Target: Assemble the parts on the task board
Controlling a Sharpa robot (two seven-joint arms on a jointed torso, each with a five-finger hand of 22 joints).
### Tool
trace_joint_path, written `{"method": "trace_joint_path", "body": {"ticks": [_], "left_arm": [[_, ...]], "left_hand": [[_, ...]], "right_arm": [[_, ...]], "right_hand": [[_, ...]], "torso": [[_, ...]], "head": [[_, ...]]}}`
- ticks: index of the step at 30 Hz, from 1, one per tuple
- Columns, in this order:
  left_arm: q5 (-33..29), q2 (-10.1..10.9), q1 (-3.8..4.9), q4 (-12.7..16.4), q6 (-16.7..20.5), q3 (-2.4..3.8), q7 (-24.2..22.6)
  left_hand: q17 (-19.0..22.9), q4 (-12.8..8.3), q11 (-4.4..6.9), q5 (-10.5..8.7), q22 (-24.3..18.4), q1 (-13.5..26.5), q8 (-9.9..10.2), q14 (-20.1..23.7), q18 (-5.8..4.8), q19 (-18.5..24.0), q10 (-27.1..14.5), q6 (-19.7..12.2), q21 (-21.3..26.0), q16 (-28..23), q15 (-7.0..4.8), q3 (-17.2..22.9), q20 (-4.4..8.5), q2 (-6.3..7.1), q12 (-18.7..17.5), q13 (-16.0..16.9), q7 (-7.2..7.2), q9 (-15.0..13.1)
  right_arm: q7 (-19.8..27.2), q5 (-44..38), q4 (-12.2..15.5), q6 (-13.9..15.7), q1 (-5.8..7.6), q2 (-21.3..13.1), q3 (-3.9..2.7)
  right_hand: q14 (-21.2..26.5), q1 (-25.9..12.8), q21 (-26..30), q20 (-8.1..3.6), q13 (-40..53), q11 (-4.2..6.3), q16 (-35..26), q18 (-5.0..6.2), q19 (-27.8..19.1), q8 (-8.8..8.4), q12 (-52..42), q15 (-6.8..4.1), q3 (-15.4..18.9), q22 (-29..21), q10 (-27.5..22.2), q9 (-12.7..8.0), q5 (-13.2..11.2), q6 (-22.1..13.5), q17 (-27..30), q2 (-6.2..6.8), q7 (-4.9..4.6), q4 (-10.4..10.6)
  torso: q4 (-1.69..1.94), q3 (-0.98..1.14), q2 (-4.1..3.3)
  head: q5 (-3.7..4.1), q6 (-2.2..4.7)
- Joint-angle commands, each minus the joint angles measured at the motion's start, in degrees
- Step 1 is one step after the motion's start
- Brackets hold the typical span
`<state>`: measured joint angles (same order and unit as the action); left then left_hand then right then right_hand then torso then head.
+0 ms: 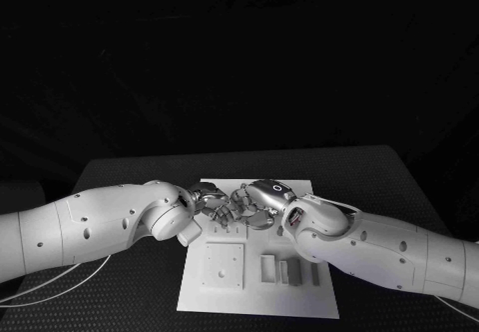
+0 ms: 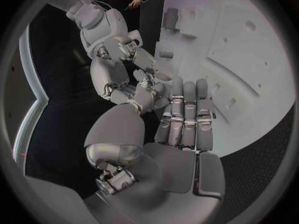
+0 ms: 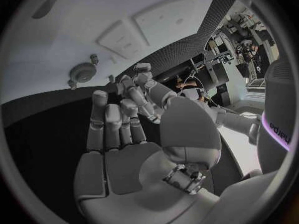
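Hands meet over the flat white task board (image 1: 255, 290) — silver left hand (image 1: 207, 202) and silver right hand (image 1: 255, 205) fingertip to fingertip, grip unclear; small grey upright parts (image 1: 284, 271) stand nearer, untouched — probably a handover, needing alignment next.

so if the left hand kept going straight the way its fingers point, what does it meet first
Most likely the task board: the left hand points mostly down at it, though both hands' fingertips already look nearly touching. Depth between them is unclear.
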<state>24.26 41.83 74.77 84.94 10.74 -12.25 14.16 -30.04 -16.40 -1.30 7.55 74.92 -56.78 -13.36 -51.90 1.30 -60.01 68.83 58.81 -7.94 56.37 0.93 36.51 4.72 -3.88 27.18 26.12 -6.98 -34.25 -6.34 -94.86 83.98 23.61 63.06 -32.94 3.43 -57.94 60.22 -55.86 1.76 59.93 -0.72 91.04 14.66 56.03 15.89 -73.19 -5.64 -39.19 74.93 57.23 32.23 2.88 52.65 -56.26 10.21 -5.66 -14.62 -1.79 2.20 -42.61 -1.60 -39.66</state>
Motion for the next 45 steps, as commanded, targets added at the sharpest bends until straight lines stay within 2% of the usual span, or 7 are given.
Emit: {"method": "trace_joint_path", "body": {"ticks": [1,4,17,21,26,37,45], "left_arm": [[-1.0,-0.1,0.12,0.3,0.1,0.14,-2.0],[-1.0,0.0,0.12,0.2,-0.3,0.14,-1.8],[-1.4,0.7,0.12,-0.1,-5.0,0.14,-3.0],[-1.7,0.9,0.12,-0.2,-6.1,0.14,-3.1],[-1.8,1.0,0.12,-0.2,-6.3,0.14,-3.2],[-3.8,1.1,0.12,-0.1,-6.1,0.14,-3.6],[-4.9,1.1,0.12,-0.1,-6.7,0.14,-3.7]], "left_hand": [[0.0,0.0,0.25,0.3,1.2,0.1,-1.7,-0.4,0.48,-0.5,0.5,1.0,0.2,0.3,-0.02,0.5,0.05,-0.42,-0.4,0.0,0.71,-1.1],[0.0,-0.1,0.27,0.39,1.2,0.1,-1.7,-0.4,0.47,-0.5,0.6,1.1,0.2,0.4,-0.04,0.5,0.06,-0.41,-0.4,0.1,0.74,-1.1],[-0.1,-0.1,0.4,0.49,1.2,0.3,-1.9,-0.6,0.43,-0.5,0.9,1.2,0.2,0.5,-0.12,0.5,0.09,-0.27,-0.3,0.2,0.85,-1.3],[-0.1,0.0,0.4,0.39,1.2,0.3,-1.9,-0.5,0.37,-0.4,0.9,1.2,0.3,0.5,-0.11,0.6,0.08,-0.31,-0.4,0.2,0.86,-1.3],[-0.1,0.0,0.4,0.28,1.2,0.3,-1.9,-0.4,0.34,-0.3,0.9,1.2,0.3,0.5,-0.1,0.6,0.07,-0.35,-0.4,0.2,0.86,-1.3],[-0.1,-0.1,0.4,0.22,1.2,0.3,-1.9,-0.4,0.32,-0.3,0.9,1.2,0.3,0.5,-0.1,0.6,0.08,-0.36,-0.4,0.2,0.86,-1.3],[-0.2,-0.1,0.41,0.18,1.2,0.4,-2.0,-0.4,0.31,-0.3,0.9,1.2,0.4,0.6,-0.1,0.6,0.08,-0.35,-0.4,0.2,0.86,-1.4]], "right_arm": [[2.7,3.0,-0.3,1.4,-0.11,-0.4,0.09],[4.1,3.8,-0.4,2.4,-0.1,-0.8,0.09],[8.9,4.1,-1.5,4.1,-0.05,-1.9,0.11],[10.2,4.5,-1.7,4.5,-0.05,-1.9,0.11],[10.7,4.7,-1.7,4.8,-0.05,-2.0,0.11],[10.7,3.5,-2.0,2.7,-0.05,-1.9,0.12],[10.1,2.8,-2.6,2.5,-0.05,-1.7,0.13]], "right_hand": [[1.1,0.0,0.7,0.52,-0.3,-1.42,-0.5,0.2,-1.2,-1.55,0.5,1.8,0.1,0.5,-1.7,-0.4,0.0,-1.6,0.6,2.1,-2.84,0.8],[3.2,0.4,1.9,1.5,-1.0,-2.49,-1.8,-0.13,-3.6,-2.4,1.6,2.96,1.1,0.5,-3.8,-0.8,0.0,-3.3,1.8,2.86,-3.86,0.9],[4.0,2.6,2.1,2.34,-1.6,-2.67,-1.4,0.2,-4.4,-2.27,1.1,3.2,1.9,0.8,-4.4,-0.9,0.0,-3.5,3.0,2.76,-4.02,-0.4],[3.8,3.5,1.8,2.49,-1.8,-2.37,-0.8,0.34,-4.0,-1.54,0.5,2.96,2.0,0.9,-4.0,-0.7,0.0,-2.3,3.3,1.82,-3.68,-0.9],[3.2,4.0,1.3,2.36,-2.1,-1.21,0.1,0.34,-3.2,0.4,-0.2,2.08,2.3,0.9,-3.2,0.0,0.0,1.2,3.8,0.63,-2.41,-1.1],[2.9,3.9,0.9,1.88,-2.7,0.69,1.0,0.34,-2.6,2.64,-0.6,0.48,2.7,0.9,-2.3,1.0,0.0,5.8,4.7,-1.27,-0.4,-1.4],[2.9,3.7,0.9,1.84,-2.9,0.76,1.1,0.34,-2.7,2.36,-0.6,0.23,2.9,0.9,-2.3,0.9,0.0,5.5,5.0,-0.85,-0.4,-1.5]], "torso": [[-0.01,-0.02,0.01],[0.07,0.0,-0.01],[-0.04,0.11,-0.01],[-0.05,0.14,0.0],[0.02,0.1,-0.01],[-0.03,0.05,-0.01],[0.07,0.02,0.01]], "head": [[-0.01,0.03],[-0.03,0.02],[-0.23,0.16],[-0.17,0.26],[-0.13,0.21],[-0.07,0.18],[0.01,0.15]]}}
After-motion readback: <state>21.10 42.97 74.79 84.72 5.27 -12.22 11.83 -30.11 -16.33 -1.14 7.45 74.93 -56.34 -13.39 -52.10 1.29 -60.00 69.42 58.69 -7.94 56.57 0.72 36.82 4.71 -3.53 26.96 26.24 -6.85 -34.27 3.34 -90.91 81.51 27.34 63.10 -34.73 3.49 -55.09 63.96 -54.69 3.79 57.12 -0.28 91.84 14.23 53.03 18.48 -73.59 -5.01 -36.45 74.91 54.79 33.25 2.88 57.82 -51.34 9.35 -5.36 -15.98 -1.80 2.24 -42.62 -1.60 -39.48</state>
